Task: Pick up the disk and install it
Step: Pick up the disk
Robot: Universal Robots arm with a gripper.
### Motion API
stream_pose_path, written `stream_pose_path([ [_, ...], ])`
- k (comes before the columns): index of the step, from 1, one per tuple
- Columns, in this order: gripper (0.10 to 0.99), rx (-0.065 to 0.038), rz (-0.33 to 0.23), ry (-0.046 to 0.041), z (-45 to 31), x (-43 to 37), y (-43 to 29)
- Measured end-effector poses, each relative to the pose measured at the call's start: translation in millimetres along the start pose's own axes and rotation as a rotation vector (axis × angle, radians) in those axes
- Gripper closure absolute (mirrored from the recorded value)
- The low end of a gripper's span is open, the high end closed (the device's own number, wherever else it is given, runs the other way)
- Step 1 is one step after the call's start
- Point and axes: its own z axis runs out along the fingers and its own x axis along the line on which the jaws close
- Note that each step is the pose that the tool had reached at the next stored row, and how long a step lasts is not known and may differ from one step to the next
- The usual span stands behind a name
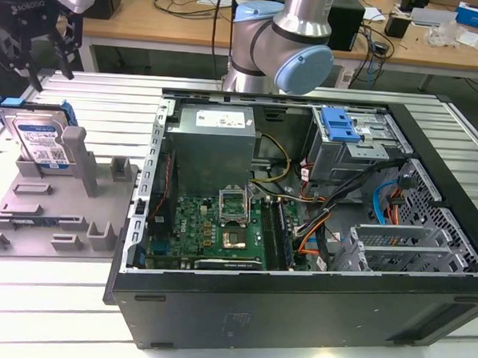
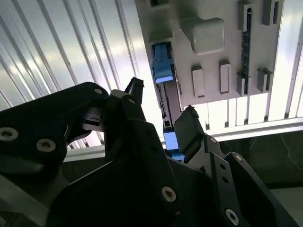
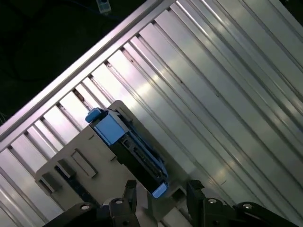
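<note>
The disk stands on edge in a slot of the grey fixture plate at the exterior view's left, its white-and-blue label showing and a blue rail around it. My black gripper hangs just above it, open and holding nothing. In both wrist views the disk appears edge-on: in the second wrist view the disk lies beyond the gripper, roughly in line with the gap. In the first wrist view the disk reaches toward the gripper, and its blue end sits between the two fingers.
An open computer case lies on the ribbed aluminium table to the exterior view's right. It holds a grey power supply, a motherboard, cables and a drive cage with a blue latch. The arm's body rises behind it.
</note>
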Motion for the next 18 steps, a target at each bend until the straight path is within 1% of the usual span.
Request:
stream_pose_path([
  [3,0.545,0.001,-0.061,0.0044,0.3,0.0,0.0],
  [6,0.545,0.001,-0.146,0.0092,0.9,0.0,0.0],
  [8,0.545,0.002,-0.181,0.0114,1.3,0.0,0.0],
  [10,0.545,0.002,-0.231,0.0141,1.8,0.0,0.0],
  [14,0.545,0.001,-0.303,0.0169,2.4,0.0,0.0],
  [16,0.545,0.002,-0.375,0.0192,3.0,-0.1,0.0],
  [18,0.545,0.003,-0.412,0.0203,3.3,-0.1,0.1],
])
